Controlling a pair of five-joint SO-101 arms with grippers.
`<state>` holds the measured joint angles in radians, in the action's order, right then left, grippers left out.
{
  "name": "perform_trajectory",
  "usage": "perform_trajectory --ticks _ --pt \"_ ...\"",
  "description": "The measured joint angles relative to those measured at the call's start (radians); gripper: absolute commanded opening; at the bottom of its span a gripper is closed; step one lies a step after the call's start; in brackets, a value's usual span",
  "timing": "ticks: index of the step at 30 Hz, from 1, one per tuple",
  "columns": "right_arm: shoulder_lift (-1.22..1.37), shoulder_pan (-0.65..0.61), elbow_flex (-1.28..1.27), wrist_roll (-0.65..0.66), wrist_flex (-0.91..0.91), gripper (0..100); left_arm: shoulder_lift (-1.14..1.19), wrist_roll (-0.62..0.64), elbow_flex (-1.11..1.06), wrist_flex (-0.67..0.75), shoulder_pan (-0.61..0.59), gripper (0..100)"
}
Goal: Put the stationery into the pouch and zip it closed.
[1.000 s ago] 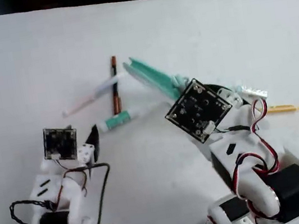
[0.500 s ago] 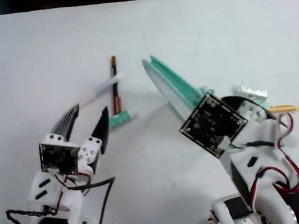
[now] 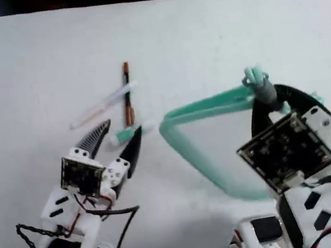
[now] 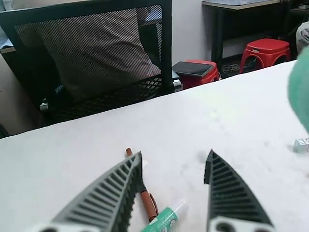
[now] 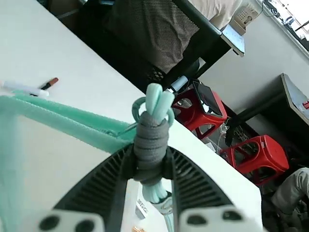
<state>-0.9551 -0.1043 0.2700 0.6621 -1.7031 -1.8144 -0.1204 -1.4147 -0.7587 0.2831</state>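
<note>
Left claw point(image 4: 175, 154) spread, right claw point(image 5: 148, 153) clamped

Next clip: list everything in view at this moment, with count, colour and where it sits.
table: one, white, under everything
pouch: one, clear with a teal rim, mouth open, right of the pens
zip pull: one, grey cord with a teal loop, on the pouch, clamped in the right gripper
white pen: one, white, lying across the brown pen
brown pen: one, brown, on the table left of the pouch
green-and-white marker: one, at the left gripper's tips
small white block: one, on the table near the pouch
mesh chair: one, black, beyond the table
red stools: at least two, on the floor behind
left gripper: one, black fingers, open
right gripper: one, black fingers, shut
</note>
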Motion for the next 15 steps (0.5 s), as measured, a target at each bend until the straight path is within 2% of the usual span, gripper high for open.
perform_trajectory --ticks 5,12,15 --pt "0.069 -0.006 0.034 -0.120 0.034 1.8 0.000 0.000 0.000 -0.012 0.025 22" --pt "0.087 -0.193 0.034 -0.164 0.026 1.8 0.000 0.000 0.000 -0.014 0.034 22" --pt "0.091 -0.235 0.035 -0.239 0.026 1.8 0.000 0.000 0.000 -0.014 0.032 22"
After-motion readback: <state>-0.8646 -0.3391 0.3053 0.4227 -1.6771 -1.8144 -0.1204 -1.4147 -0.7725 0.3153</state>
